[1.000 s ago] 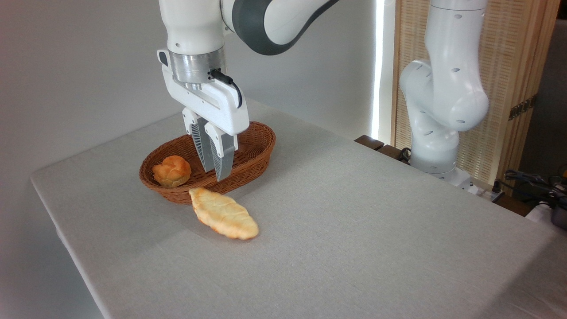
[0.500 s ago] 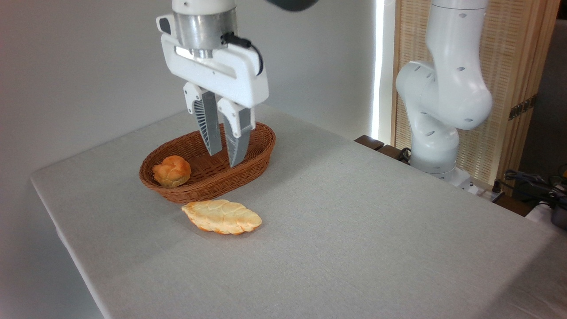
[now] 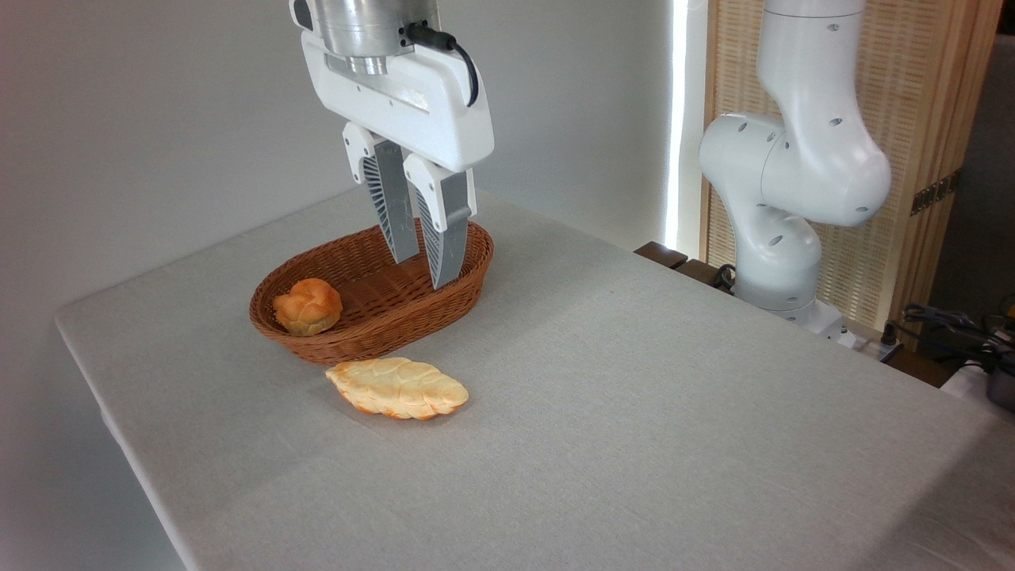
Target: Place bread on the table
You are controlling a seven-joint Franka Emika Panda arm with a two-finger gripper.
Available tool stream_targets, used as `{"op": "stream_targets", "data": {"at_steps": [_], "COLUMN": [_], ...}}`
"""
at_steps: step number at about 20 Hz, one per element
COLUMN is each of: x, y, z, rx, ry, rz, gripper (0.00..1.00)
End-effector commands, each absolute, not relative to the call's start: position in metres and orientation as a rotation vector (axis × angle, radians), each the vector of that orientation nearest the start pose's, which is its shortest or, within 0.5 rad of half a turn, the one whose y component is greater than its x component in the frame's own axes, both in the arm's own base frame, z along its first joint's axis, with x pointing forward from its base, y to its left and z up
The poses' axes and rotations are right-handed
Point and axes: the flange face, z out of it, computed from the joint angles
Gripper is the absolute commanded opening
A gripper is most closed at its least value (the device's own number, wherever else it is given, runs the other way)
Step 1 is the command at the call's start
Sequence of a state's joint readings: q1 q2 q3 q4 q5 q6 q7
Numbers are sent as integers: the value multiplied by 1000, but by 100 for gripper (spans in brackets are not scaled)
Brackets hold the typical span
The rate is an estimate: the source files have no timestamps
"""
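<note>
Grey cloth covers the table [image 3: 634,412]. On it, the bread [image 3: 396,388] lies flat just in front of the basket [image 3: 373,337], so my job looks done. My pincer [image 3: 427,271] hangs above, about half open, holding nothing.

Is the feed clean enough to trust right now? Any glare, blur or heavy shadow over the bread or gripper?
Fixed camera: sharp, no motion blur on the gripper or bread. Lighting is soft and even; only faint shadows under the bread and basket on the table. One blown-out bright strip by the screen at back, clear of the work area.
</note>
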State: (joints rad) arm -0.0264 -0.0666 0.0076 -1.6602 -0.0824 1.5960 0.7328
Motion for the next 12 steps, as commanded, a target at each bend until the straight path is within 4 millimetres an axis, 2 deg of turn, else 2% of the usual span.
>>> {"op": "stream_targets", "data": {"at_steps": [1,5,8,12], "x": [539,539,540,542], "y": [-14,-15,-36,-37], "z": [625,625,621,618], "rx": [-2968,-2965,-2975,-2929], "ry": [1192,1162,1124,1117], "rz": [-22,-10,11,36], "gripper": [100,100,100,100]}}
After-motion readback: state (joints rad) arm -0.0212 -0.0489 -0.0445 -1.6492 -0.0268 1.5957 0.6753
